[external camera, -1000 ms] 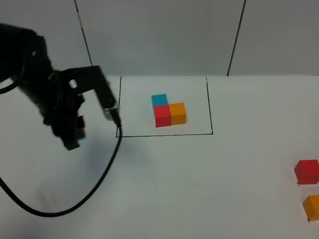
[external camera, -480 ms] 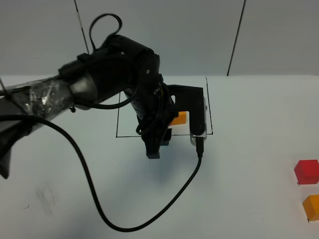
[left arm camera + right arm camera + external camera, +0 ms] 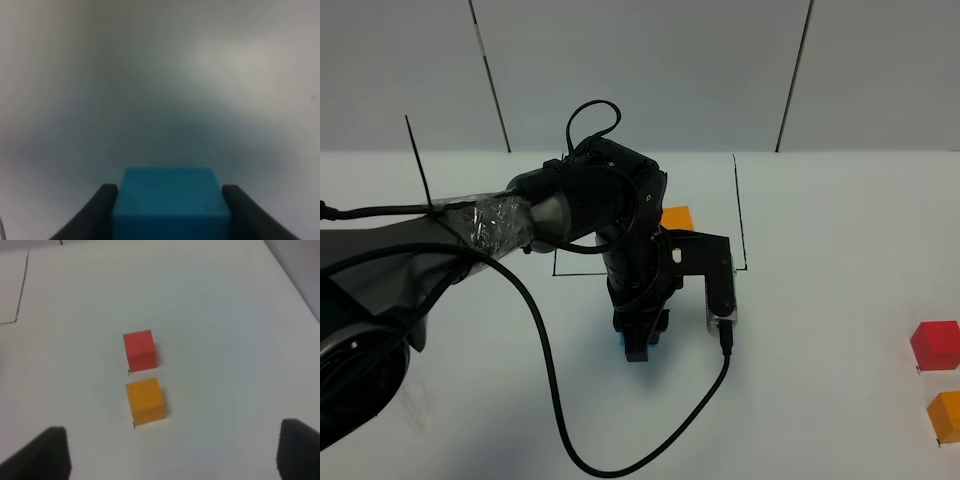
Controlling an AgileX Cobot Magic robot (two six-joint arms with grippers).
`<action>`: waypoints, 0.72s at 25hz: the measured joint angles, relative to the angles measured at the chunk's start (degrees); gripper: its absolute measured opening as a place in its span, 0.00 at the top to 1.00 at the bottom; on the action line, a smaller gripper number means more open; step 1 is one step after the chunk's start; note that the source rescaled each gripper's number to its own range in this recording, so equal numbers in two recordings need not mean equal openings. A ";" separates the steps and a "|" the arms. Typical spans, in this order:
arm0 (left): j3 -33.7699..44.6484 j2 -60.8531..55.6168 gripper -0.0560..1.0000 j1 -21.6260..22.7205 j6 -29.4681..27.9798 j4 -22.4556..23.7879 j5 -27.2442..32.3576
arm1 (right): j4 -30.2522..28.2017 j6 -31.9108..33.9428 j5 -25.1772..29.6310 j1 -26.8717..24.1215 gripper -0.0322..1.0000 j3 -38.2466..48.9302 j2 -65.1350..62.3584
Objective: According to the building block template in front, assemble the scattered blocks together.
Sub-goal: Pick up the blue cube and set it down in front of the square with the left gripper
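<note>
While the left tool (image 3: pixel 638 347) pinches the blue cube (image 3: pixel 170 202) low over the table (image 3: pixel 820 330), just in front of the template (image 3: pixel 677 217) frame, the red cube (image 3: pixel 935 345) & orange cube (image 3: pixel 947 415) sit well apart to the right — one behind the other, ahead of the right tool (image 3: pixel 175 455), which hangs spread wide, empty. For those two the right arm is nearer. Most of the template is hidden by the left arm — otherwise nothing blocks the way.

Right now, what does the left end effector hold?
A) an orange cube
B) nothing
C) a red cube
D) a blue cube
D: the left wrist view shows the blue cube clamped between the jaws of the left end effector.
</note>
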 joint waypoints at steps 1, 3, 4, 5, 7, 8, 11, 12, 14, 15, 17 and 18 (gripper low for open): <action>0.00 0.03 0.95 0.00 0.00 0.00 -0.65 | 0.00 0.00 0.00 0.00 0.13 0.00 0.00; 0.00 0.33 0.95 0.00 0.00 0.00 -2.06 | 0.00 0.00 0.00 0.00 0.13 0.00 0.00; 0.00 0.52 0.95 0.00 0.00 -0.03 -2.84 | 0.00 0.00 0.00 0.00 0.13 0.00 0.00; 0.00 0.71 0.95 0.00 0.00 -0.07 -3.38 | 0.00 0.00 0.00 0.00 0.13 0.00 0.00; -0.06 1.18 0.95 0.00 0.00 -0.62 -4.16 | 0.00 0.00 0.00 0.00 0.13 0.00 0.00; -0.06 1.59 0.95 0.00 0.05 -0.99 -4.26 | 0.00 0.00 0.00 0.00 0.13 0.00 0.00; -0.13 2.72 0.95 0.00 0.23 -1.59 -4.33 | 0.00 0.00 0.00 0.00 0.13 0.00 0.00; -0.27 2.83 0.95 0.00 0.23 -1.66 -4.33 | 0.00 0.00 0.00 0.00 0.13 0.00 0.00; -0.33 2.85 0.95 0.00 0.45 -1.72 -4.33 | 0.00 0.00 0.00 0.00 0.13 0.00 0.00; -0.37 2.85 0.95 0.00 0.76 -1.77 -4.33 | 0.00 0.00 0.00 0.00 0.13 0.00 0.00; -0.37 2.86 0.95 0.00 1.11 -1.77 -4.33 | 0.00 0.00 0.00 0.00 0.13 0.00 0.00; -0.37 2.86 0.95 0.00 1.17 -1.77 -4.33 | 0.00 0.00 0.00 0.00 0.13 0.00 0.00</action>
